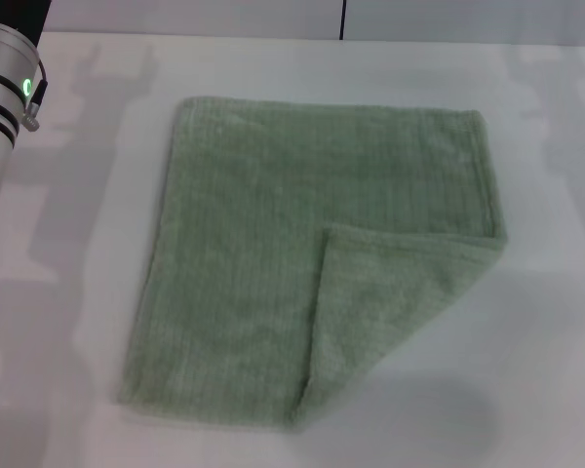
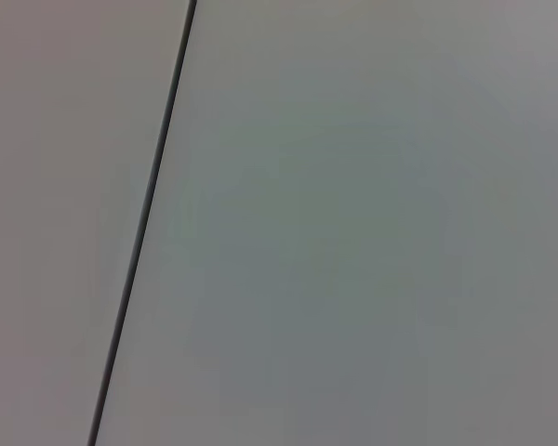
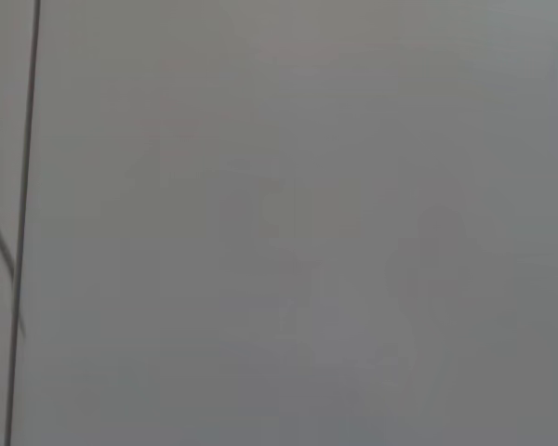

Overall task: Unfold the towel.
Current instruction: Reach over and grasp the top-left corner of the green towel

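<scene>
Towel (image 1: 273,253) fills the middle of the head view, lying flat on a white table (image 1: 546,370) — a pale sage-green terry cloth with fine ribbed stripes and a hemmed border. Nearest the camera, its lower edge runs along the bottom of the frame, from the lower-left corner of the cloth toward the lower centre. Just to the right of that, one corner is folded over onto the rest of the cloth: the flap (image 1: 390,302) forms a triangle whose crease runs from the lower centre of the frame up to the right edge of the cloth, with its tip pointing toward the middle. The flap rests on the layer beneath it and looks slightly puffed along the fold. Farther up, the cloth lies in a single smooth layer, and its far edge runs straight across the upper part of the frame, well short of the table's back edge.

At the far left of the frame a silver arm segment (image 1: 5,88) with black bands and a small green light stands apart from the cloth — it belongs to the left arm. Neither gripper shows in any view, so the state of their fingers cannot be told. Both wrist views show only plain pale surface crossed by a thin dark line (image 2: 149,214)
</scene>
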You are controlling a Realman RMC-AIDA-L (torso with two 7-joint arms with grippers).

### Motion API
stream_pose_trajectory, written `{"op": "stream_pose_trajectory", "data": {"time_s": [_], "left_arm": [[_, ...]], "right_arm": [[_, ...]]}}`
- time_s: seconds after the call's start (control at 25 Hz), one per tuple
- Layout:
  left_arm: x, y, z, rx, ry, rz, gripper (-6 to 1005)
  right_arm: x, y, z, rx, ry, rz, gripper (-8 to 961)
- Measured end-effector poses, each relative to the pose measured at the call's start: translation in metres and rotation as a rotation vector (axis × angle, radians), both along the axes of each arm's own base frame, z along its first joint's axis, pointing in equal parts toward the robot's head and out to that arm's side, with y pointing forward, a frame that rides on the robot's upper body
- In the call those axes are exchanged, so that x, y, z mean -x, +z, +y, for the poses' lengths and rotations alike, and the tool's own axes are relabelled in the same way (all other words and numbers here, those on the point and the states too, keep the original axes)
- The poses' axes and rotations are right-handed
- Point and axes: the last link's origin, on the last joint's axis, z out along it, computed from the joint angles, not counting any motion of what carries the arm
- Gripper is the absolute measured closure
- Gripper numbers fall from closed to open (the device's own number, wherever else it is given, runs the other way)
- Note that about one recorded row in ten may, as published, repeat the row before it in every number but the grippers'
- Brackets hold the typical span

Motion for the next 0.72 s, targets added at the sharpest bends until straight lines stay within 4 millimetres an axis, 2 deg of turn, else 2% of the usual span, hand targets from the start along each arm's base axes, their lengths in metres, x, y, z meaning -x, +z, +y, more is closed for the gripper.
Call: {"op": "stream_pose_trajectory", "data": {"time_s": [0.52, 0.72], "left_arm": [[-0.0009, -0.0002, 0.0006, 0.001, -0.002, 0.001, 250], [-0.0054, -0.0075, -0.0002, 0.063, -0.041, -0.007, 269]], "right_arm": [[0.0001, 0.0, 0.0001, 0.0, 0.0, 0.0, 301], [0.0005, 0.0001, 0.0002, 0.0, 0.001, 0.0, 301]]}}
